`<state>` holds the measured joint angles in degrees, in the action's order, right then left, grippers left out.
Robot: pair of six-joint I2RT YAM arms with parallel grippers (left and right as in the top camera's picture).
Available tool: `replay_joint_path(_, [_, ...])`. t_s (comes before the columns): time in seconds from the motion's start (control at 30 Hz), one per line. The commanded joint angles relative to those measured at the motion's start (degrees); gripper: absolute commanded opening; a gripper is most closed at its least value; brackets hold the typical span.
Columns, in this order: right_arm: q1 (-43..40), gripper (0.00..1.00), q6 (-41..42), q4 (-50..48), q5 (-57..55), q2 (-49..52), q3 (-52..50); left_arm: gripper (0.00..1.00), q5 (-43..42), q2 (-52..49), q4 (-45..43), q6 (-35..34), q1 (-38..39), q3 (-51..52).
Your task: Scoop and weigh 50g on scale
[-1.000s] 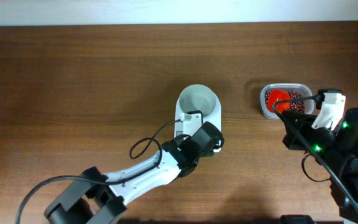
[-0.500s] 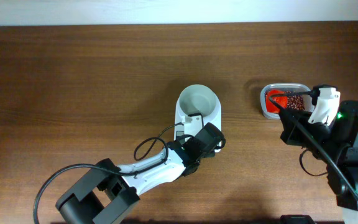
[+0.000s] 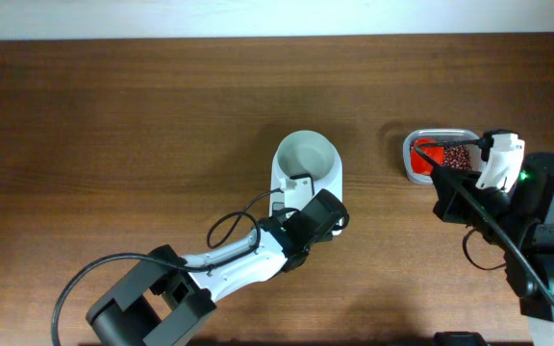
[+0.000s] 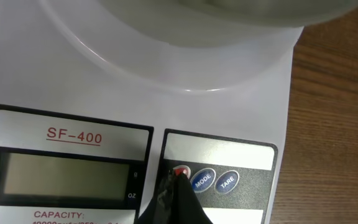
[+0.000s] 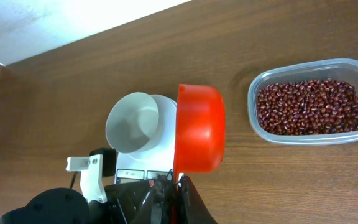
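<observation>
Your left end effector (image 4: 178, 186) was pinched fully shut, holding nothing, with its dark tip down on the scale (image 3: 301, 173) at the red button (image 4: 181, 172), just beside the MODE and TARE keys. The display (image 4: 67, 176) showed no digits in the left wrist view, so the step in hand looked like switching on or zeroing. The round bowl (image 3: 307, 156) on top was empty.

Your right end effector (image 5: 178, 186) was clamped on the handle of the orange-red scoop (image 5: 197, 127). From overhead the scoop hung over the left end of the clear tub (image 5: 309, 138), where the beans (image 5: 307, 107) lay in a full layer. The scoop stood on edge, its handle running back toward your right wrist; you could not tell whether it carried any beans.

The tub sat well apart from the scale across bare worktop (image 3: 142, 115), on your right arm's side. Any loaded scoop would have to travel leftward to the bowl, so your right arm was the nearer one for it.
</observation>
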<state>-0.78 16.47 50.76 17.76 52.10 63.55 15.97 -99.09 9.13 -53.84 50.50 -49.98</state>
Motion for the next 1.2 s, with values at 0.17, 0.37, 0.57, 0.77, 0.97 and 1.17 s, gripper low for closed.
replay_joint_path(0.17, [-0.4,0.04,-0.2,-0.6,-0.9,0.2,1.1,0.00,1.4,-0.5,-0.2,-0.8,0.1,-0.4])
replay_joint_path(0.37, [-0.4,0.04,-0.2,-0.6,-0.9,0.1,1.1,0.00,0.4,-1.4,-1.2,-0.8,0.1,-0.4])
replay_joint_path(0.57, [-0.4,0.04,-0.2,-0.6,-0.9,0.1,1.1,0.00,-0.1,-2.2,-1.6,-0.8,0.1,-0.4])
replay_joint_path(0.77, [-0.4,0.04,-0.2,-0.6,-0.9,0.2,1.1,0.00,0.6,-2.2,-1.5,-0.7,0.1,-0.4])
replay_joint_path(0.97, [-0.4,0.04,-0.2,-0.6,-0.9,0.1,1.1,0.00,2.1,-2.2,-0.6,-0.8,0.1,-0.4])
replay_joint_path(1.17, [-0.4,0.04,-0.2,-0.6,-0.9,0.1,1.1,0.00,1.8,-4.7,-3.4,-0.8,0.1,-0.4])
